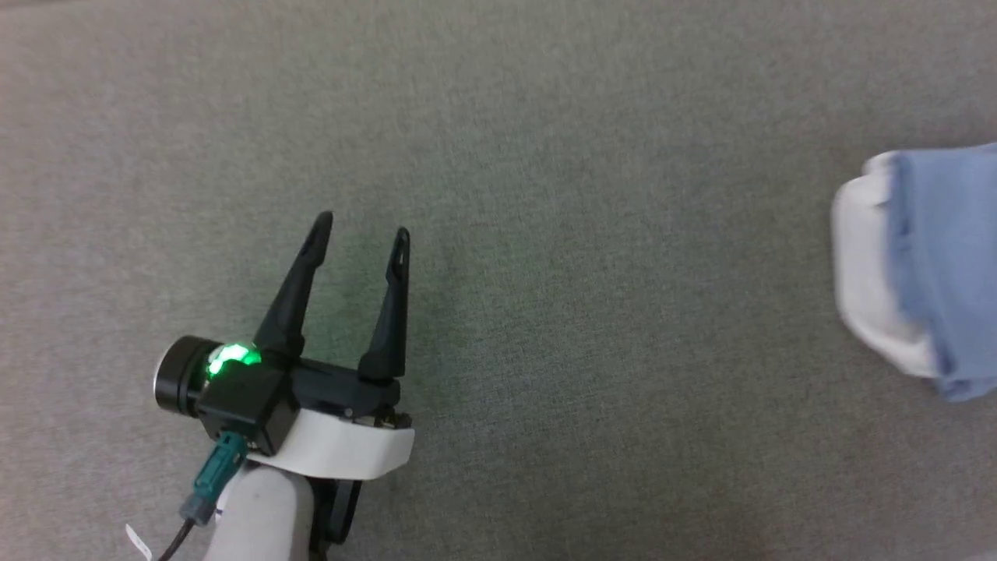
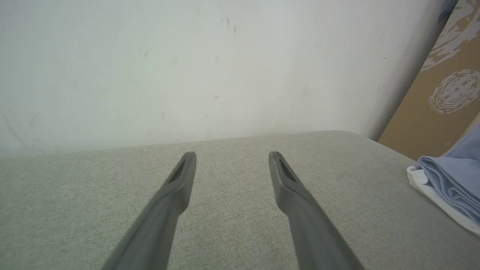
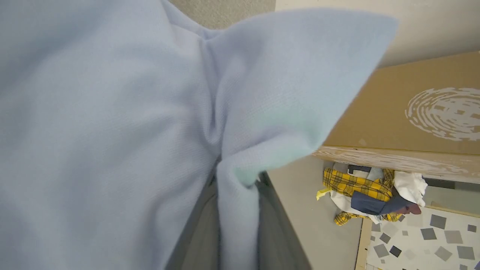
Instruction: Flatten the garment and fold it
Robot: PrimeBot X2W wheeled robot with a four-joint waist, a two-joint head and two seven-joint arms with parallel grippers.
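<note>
Surface: a grey-green woven tabletop (image 1: 545,156), bare in front of the left gripper.
Room: a white scuffed wall (image 2: 187,56) rises at the tabletop's far edge. A floor with grey squares (image 3: 420,240) shows past the tabletop in the right wrist view.
Containers: a brown cardboard box (image 3: 405,112) with a white swirl print stands beside the wall. Below it lies a heap of clothes (image 3: 367,195), yellow plaid, navy and white. I cannot tell whether the heap is in anything.
Garment place: the garment (image 1: 942,265) is at the far right of the tabletop, well apart from the left gripper and cut off by the head view's right edge.
Garment direction: bunched in folds, with its white edge turned left and the blue cloth to the right. The visible part runs near to far, and its full long axis cannot be told.
Left gripper (image 1: 362,226): near left over bare tabletop, fingers pointing far, jaws spread wide with nothing between them.
Right gripper (image 3: 236,210): jaws pinching a gathered fold of the garment, the blue cloth fanning out over the fingers (image 3: 273,232).
</note>
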